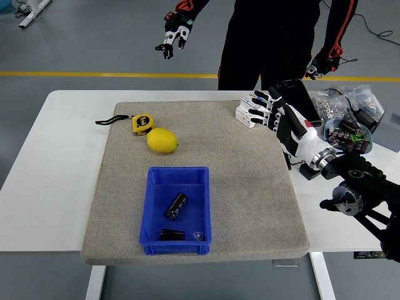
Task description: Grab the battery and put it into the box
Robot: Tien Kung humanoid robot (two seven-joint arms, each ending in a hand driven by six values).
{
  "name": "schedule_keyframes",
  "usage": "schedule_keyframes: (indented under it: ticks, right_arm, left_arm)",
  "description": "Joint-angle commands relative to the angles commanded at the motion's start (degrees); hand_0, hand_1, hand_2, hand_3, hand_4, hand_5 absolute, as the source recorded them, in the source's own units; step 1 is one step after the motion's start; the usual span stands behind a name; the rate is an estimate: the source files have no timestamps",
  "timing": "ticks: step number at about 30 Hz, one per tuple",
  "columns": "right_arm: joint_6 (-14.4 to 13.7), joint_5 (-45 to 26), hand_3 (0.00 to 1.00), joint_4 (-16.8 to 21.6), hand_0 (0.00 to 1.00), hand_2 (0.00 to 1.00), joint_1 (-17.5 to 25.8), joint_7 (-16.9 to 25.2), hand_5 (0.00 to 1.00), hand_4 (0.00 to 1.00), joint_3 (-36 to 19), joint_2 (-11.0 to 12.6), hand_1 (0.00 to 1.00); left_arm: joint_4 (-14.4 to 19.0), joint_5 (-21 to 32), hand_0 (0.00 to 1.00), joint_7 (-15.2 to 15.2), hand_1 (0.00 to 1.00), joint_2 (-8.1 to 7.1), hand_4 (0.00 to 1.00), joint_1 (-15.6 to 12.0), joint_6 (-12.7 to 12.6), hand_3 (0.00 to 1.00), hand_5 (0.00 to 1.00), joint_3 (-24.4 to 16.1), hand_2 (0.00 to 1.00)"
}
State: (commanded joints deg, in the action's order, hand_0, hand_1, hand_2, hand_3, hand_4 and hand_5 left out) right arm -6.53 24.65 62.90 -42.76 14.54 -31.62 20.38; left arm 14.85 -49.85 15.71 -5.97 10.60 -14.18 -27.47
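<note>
A blue box [152,206] sits on the grey mat near the table's front. Two black batteries lie in it, one [177,205] in the middle and one [171,235] at the front wall. More batteries fill a light blue bowl [369,137] at the right. My right hand [265,107] is open and empty, fingers spread, over the mat's far right corner beside a white device [249,115]. My left arm is out of view.
A yellow lemon [162,140] and a yellow tape measure [141,124] lie on the mat's far left. A black device [297,99] and plastic bags [337,103] lie at the far right. A person in black stands behind the table, gloved hand [174,30] raised.
</note>
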Motion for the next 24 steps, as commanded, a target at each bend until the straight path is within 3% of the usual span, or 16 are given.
schedule_keyframes:
  ticks: [24]
  right_arm:
    - [-0.23, -3.11, 0.922, -1.53, 0.865, 0.889, 2.04, 0.32, 0.998, 0.998, -2.45, 0.81, 0.846]
  left_arm:
    - [-0.13, -0.49, 0.571, 0.05, 0.585, 0.26, 0.633, 0.36, -0.16, 0.582, 0.599, -0.05, 0.637]
